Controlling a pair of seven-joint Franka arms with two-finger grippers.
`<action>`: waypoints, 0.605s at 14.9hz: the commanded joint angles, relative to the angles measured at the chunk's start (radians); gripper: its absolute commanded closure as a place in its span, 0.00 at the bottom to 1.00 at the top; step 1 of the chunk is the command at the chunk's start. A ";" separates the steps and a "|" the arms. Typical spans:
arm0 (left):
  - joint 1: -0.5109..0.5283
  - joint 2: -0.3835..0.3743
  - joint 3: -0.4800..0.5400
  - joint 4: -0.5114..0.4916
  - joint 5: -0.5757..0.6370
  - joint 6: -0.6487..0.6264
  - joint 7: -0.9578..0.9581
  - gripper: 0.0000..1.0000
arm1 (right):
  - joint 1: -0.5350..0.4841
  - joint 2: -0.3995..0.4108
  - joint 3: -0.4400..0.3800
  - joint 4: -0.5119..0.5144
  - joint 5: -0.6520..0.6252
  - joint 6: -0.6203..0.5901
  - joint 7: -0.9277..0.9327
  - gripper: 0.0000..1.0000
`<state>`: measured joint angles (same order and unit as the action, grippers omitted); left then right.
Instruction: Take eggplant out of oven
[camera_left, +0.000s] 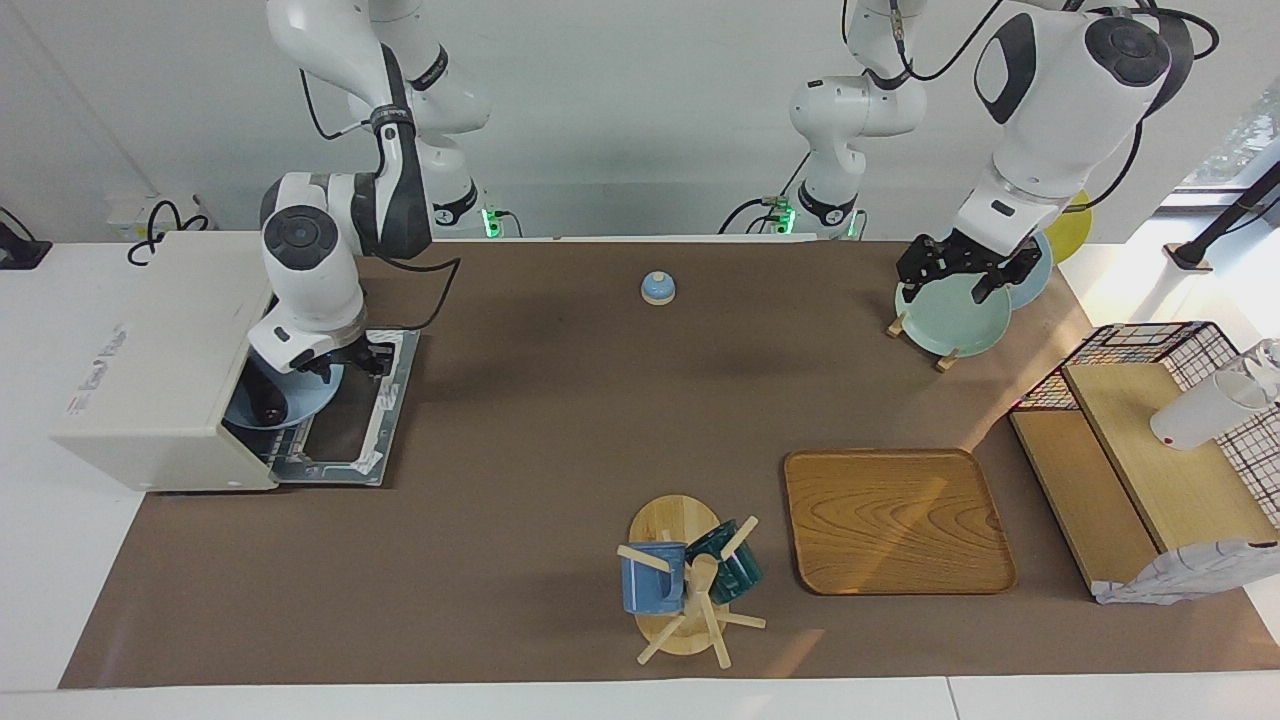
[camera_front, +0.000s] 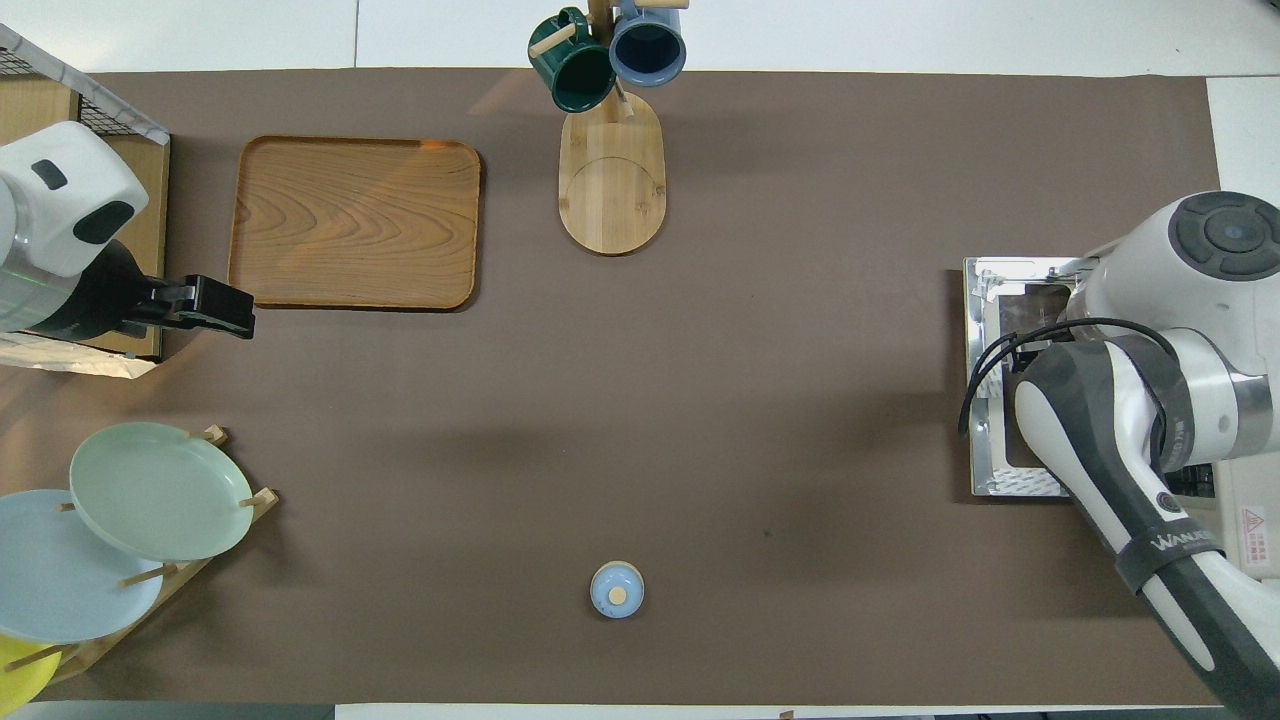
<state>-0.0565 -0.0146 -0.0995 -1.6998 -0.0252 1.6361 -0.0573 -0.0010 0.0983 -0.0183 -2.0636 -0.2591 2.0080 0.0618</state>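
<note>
The white oven (camera_left: 150, 350) stands at the right arm's end of the table with its door (camera_left: 375, 420) dropped open flat. A light blue plate (camera_left: 300, 400) sits in the oven's mouth, partly sticking out over the door. On it lies a small dark shape, the eggplant (camera_left: 268, 406), just inside the opening. My right gripper (camera_left: 340, 368) is low at the oven's mouth, over the plate's outer edge. In the overhead view the right arm hides the plate and eggplant; only the door (camera_front: 1010, 390) shows. My left gripper (camera_left: 955, 272) waits open, raised over the table between the plate rack and the tray.
A rack with pale green and blue plates (camera_left: 955, 315) stands near the left arm. A small blue bell (camera_left: 657, 288) is mid-table near the robots. A wooden tray (camera_left: 895, 520), a mug tree (camera_left: 680, 580) and a wire-and-wood shelf (camera_left: 1150, 460) lie farther out.
</note>
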 joint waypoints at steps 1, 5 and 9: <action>0.010 -0.016 -0.003 -0.012 -0.004 0.007 0.005 0.00 | -0.028 -0.028 0.009 -0.056 -0.017 0.035 -0.043 0.39; 0.012 -0.016 -0.003 -0.012 -0.004 0.007 0.005 0.00 | -0.060 -0.034 0.008 -0.079 -0.017 0.058 -0.106 0.86; 0.010 -0.016 -0.003 -0.012 -0.004 0.007 0.005 0.00 | -0.010 -0.022 0.018 -0.015 -0.017 -0.021 -0.109 1.00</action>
<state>-0.0565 -0.0146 -0.0995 -1.6998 -0.0252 1.6361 -0.0573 -0.0384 0.0908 -0.0115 -2.1023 -0.2604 2.0342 -0.0334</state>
